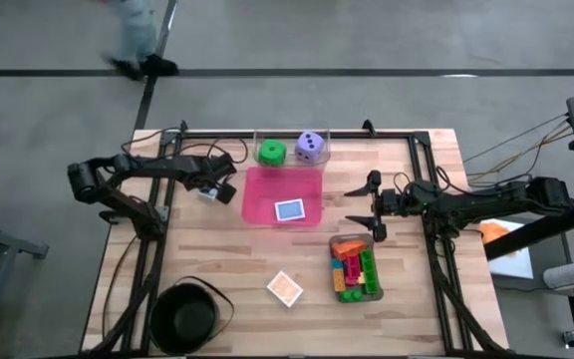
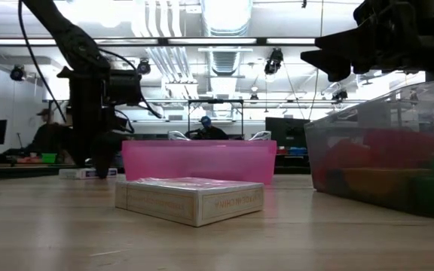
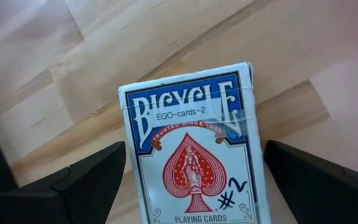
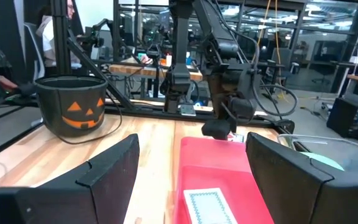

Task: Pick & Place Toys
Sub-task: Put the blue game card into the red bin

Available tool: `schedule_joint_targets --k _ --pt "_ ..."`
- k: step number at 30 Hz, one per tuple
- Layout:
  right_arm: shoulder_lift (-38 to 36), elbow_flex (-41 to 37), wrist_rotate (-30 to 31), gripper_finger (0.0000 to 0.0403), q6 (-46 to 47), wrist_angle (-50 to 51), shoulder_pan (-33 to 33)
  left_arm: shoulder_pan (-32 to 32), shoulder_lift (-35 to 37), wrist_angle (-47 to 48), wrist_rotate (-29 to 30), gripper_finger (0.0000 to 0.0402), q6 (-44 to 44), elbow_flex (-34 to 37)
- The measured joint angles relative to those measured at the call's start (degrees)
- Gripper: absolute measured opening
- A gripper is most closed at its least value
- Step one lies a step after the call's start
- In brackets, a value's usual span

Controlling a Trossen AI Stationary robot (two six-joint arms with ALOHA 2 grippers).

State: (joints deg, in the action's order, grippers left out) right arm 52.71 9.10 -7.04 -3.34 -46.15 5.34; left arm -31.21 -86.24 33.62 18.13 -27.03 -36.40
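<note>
Beside pink tray, blue cards.

Blue-and-red spade-patterned card box, pink tray, green die, purple dark-dotted die.

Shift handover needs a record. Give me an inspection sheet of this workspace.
Surface: wooden table, no spills seen.
Job's things: green die and purple die in clear tray; blue deck in pink tray; orange deck on table; bricks in grey tray; second blue deck at left pincer.
Clutter: black bowl.
Pincers: left pincer low beside pink tray; right pincer open, empty.
Cables: loops along left arm.
Surroundings: person beyond table.
</note>
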Motion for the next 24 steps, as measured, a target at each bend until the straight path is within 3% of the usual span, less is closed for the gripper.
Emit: schedule_joint_targets --k 7,15,24 --pt "-0.04 0.00 -0.30 0.0291 0.15 0.10 -0.02 -2.07 0.13 -4.25 -5.34 0.0398 1.34 1.24" --pt "-0.04 -0.01 -0.32 0.0292 0.16 0.33 -0.02 -1.83 0.96 -3.87 -1.46 0.0398 1.72 1.31" --pt "-0.04 -0.02 -0.39 0.0291 0.15 0.36 -0.02 -1.81 2.73 -3.85 0.26 0.0399 10.37 1.84"
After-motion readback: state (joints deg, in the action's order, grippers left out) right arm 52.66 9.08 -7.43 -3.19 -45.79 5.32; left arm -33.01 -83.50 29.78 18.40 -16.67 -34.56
